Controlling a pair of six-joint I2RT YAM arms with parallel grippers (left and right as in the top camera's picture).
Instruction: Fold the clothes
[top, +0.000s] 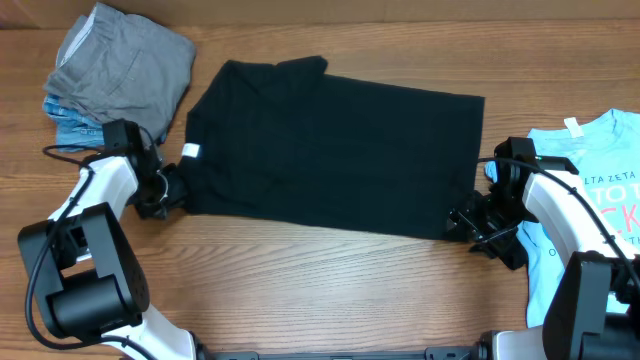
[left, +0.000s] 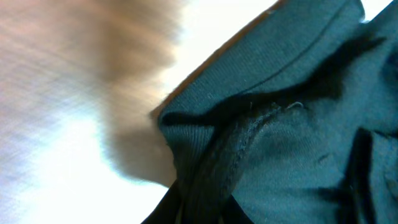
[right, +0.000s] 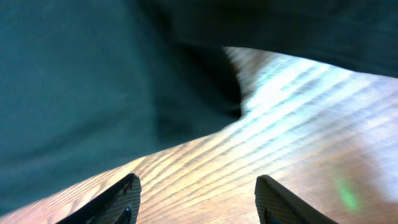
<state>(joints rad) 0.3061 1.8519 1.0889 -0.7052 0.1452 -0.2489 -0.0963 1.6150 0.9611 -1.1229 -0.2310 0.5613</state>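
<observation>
Overhead: black T-shirt (top: 330, 150) spread flat; right jaws apart, empty, beside its corner; left jaws: cannot tell.

A robotics lab bench: cabled robot arms (top: 100, 190) flank a wood-grain table (top: 320, 290).

Blk tee (top: 330, 150) spread flat; grey pile (top: 125, 60) near.

The left arm (top: 98, 185) bends in from the near left, the left gripper (top: 168, 195) low and pointing down with its jaws too hidden to tell, and the right arm (top: 560, 205) bends in from the near right, the right gripper (top: 463, 222) low with fingers (right: 123, 198) wide apart.
</observation>
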